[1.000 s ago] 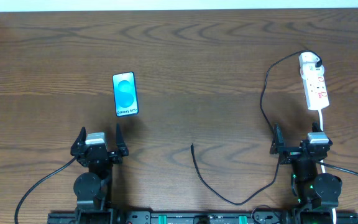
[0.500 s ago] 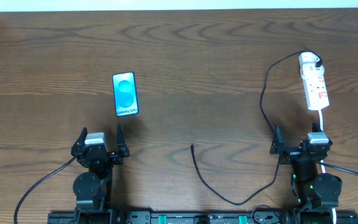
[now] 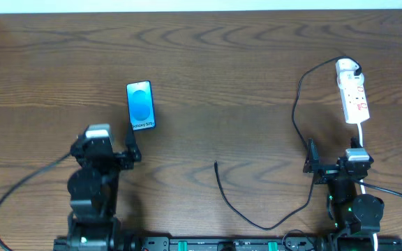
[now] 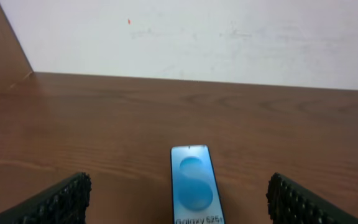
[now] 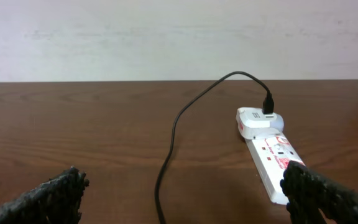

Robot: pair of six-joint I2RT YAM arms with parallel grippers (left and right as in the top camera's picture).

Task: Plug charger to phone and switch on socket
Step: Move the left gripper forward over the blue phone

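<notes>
Gaping wide and empty, the left gripper faces the phone lying just ahead, untouched, while the right gripper, equally wide and empty, faces the socket ahead-right, with the charger plugged into its far end.

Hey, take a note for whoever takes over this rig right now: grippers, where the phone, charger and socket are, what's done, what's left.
Left gripper: open, empty, just short of the phone, which lies flat, screen up.
Right gripper: open, empty, near the socket.
Charger: white plug sits at the socket's far end; free tip lies on the table between the arms, not held.
Done: nothing yet.
Left: grasp the tip, plug it into the phone, switch the socket on. Switch state unreadable.
</notes>
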